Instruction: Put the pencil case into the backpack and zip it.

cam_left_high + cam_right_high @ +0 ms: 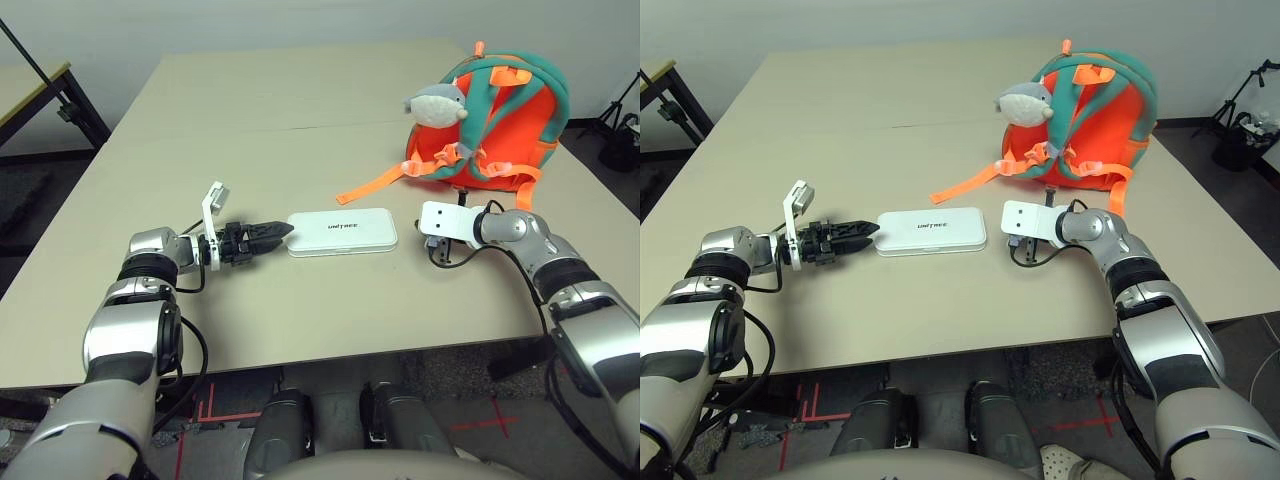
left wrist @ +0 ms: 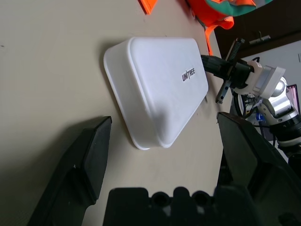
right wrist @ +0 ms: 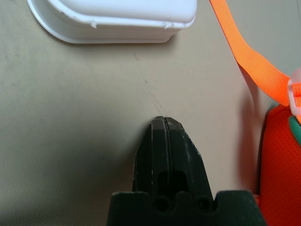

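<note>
The white pencil case [image 1: 342, 232] lies flat on the tan table, lettering up, in front of me. My left gripper [image 2: 164, 118] sits just off its left end, open, its fingers [image 2: 91, 155] spread wide with the case's near corner ahead of them and nothing held. On the case's other side, my right gripper [image 3: 162, 121] rests low over the table, shut and empty, a short gap from the case's right end. The orange backpack [image 1: 510, 110] with teal straps stands at the back right, just beyond the right gripper, with a grey plush shark [image 1: 437, 103] hanging on it.
A loose orange webbing strap [image 1: 375, 185] trails from the backpack across the table toward the case. The table's front edge [image 1: 330, 358] runs close below both arms. A dark stand [image 1: 60, 95] is off the table's left side.
</note>
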You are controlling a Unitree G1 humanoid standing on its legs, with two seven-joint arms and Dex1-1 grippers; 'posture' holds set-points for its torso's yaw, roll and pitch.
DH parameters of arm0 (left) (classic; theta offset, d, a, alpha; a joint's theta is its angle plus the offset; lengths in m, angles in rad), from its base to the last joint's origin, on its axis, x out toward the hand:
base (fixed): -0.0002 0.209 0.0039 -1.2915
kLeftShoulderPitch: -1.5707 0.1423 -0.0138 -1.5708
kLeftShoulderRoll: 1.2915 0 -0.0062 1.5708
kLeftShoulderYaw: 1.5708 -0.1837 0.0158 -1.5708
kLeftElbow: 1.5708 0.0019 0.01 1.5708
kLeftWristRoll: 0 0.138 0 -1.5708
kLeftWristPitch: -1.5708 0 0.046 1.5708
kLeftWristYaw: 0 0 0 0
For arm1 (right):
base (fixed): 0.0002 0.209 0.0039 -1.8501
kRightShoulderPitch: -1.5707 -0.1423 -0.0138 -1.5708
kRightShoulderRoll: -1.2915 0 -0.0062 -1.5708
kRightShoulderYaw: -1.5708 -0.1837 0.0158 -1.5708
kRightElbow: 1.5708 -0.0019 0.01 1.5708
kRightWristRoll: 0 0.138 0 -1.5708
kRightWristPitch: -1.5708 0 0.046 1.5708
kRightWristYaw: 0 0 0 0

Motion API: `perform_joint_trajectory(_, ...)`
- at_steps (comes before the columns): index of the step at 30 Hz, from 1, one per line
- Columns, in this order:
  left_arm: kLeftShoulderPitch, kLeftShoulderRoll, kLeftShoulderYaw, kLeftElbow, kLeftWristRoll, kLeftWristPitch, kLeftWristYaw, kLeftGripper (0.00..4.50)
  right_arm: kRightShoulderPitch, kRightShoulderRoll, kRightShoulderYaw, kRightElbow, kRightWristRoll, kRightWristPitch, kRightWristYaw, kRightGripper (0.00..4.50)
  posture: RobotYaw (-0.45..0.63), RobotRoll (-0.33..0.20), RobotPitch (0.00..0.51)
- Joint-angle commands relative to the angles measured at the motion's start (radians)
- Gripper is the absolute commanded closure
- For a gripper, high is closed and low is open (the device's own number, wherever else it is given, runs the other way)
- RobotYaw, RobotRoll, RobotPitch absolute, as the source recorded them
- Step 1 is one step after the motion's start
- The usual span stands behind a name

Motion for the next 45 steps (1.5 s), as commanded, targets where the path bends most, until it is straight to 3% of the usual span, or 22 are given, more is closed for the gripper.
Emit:
perform_joint_trajectory(1,0.005,0.026,-0.008,0.025,0.021,-0.006,0.041,0.00,0.004,0.006,0.021,0.001,-0.003,-0.003,0.029,4.47,0.06,0.000,0.051)
perform_joint_trajectory(19,-0.009,0.011,-0.033,0.041,0.037,-0.015,0.025,0.00,0.026,0.209,0.053,-0.215,0.066,0.034,0.144,4.47,0.05,0.000,0.051)
perform_joint_trajectory(38,-0.014,0.002,-0.035,0.042,0.041,-0.010,0.004,0.00,0.014,0.279,0.085,-0.226,0.050,0.044,0.139,4.47,0.06,0.000,0.036)
perform_joint_trajectory(43,-0.009,0.009,-0.033,0.039,0.042,-0.024,-0.001,0.00,-0.001,0.261,0.074,-0.205,0.050,0.042,0.132,4.47,0.06,0.000,0.036)
perform_joint_trajectory(45,-0.009,0.011,-0.020,0.041,0.035,-0.031,0.016,0.36,0.001,0.238,0.069,-0.198,0.048,0.041,0.129,4.50,0.07,0.000,0.037)
